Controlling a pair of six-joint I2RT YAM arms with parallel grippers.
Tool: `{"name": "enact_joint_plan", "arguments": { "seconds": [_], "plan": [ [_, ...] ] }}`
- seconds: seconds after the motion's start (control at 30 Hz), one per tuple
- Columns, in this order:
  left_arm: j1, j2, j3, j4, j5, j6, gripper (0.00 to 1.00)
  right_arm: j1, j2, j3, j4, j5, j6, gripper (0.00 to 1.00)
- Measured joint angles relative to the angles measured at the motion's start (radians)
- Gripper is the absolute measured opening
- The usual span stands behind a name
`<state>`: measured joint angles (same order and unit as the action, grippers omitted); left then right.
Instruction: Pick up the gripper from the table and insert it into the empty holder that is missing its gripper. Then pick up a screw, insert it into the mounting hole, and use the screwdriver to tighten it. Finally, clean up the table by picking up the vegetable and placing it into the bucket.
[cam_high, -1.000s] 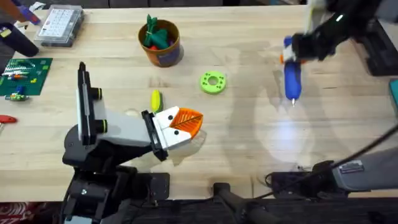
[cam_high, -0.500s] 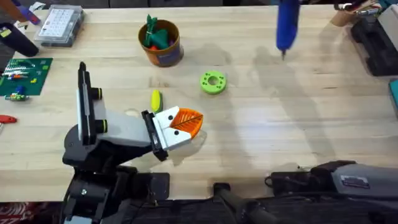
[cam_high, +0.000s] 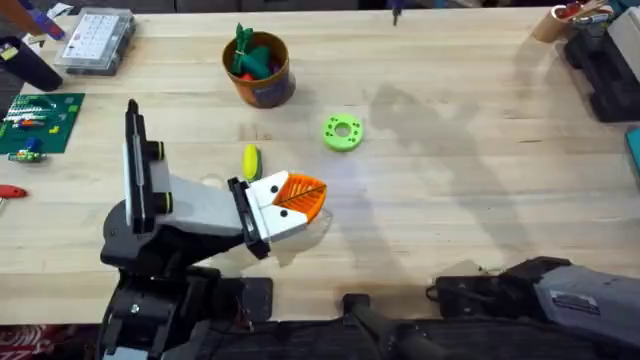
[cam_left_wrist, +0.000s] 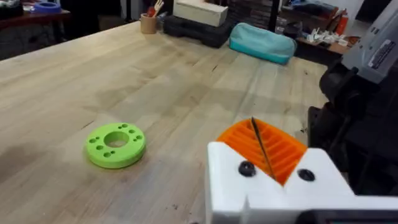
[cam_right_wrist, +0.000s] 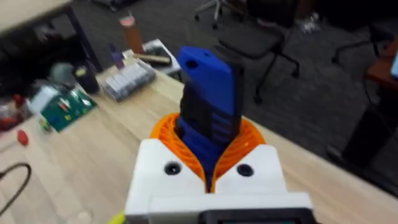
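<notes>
- Overhead: the screwdriver's metal bit (cam_high: 396, 14) pokes in at the table's far edge; my left gripper (cam_high: 290, 205) rests by the green ring (cam_high: 342, 132).
- Left wrist: my left fingers (cam_left_wrist: 273, 149) are pressed together, empty.
- Right wrist: my right gripper (cam_right_wrist: 208, 165) clamps the blue screwdriver (cam_right_wrist: 207, 112) high above the table (cam_right_wrist: 81, 162); if the clamp loosens, it could slip and drop.

You see a blue screwdriver (cam_right_wrist: 208, 106) with black trim; orange ribbed pads (cam_left_wrist: 273, 146) on white fingers; a green ring (cam_high: 342, 132); an orange-brown bucket (cam_high: 262, 82), dark blue label.
</notes>
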<state>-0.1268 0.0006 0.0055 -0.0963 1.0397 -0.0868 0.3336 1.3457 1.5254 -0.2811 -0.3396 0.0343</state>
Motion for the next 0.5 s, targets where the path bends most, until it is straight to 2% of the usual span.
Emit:
{"name": "enact_joint_plan", "arguments": {
  "seconds": [0.2, 0.27, 0.3, 0.5],
  "plan": [
    [0.000, 0.000, 0.000, 0.000, 0.000, 0.000, 0.004, 0.013, -0.007, -0.061, 0.160, -0.068, 0.070, 0.025],
    [0.000, 0.000, 0.000, 0.000, 0.000, 0.000, 0.004, 0.013, -0.007, -0.107, 0.226, -0.110, 0.090, 0.025],
    [0.000, 0.000, 0.000, 0.000, 0.000, 0.000, 0.004, 0.013, -0.007, -0.179, 0.320, -0.173, 0.120, 0.025],
    [0.000, 0.000, 0.000, 0.000, 0.000, 0.000, 0.004, 0.013, -0.007, -0.303, 0.561, -0.292, 0.191, 0.025]
  ]
}}
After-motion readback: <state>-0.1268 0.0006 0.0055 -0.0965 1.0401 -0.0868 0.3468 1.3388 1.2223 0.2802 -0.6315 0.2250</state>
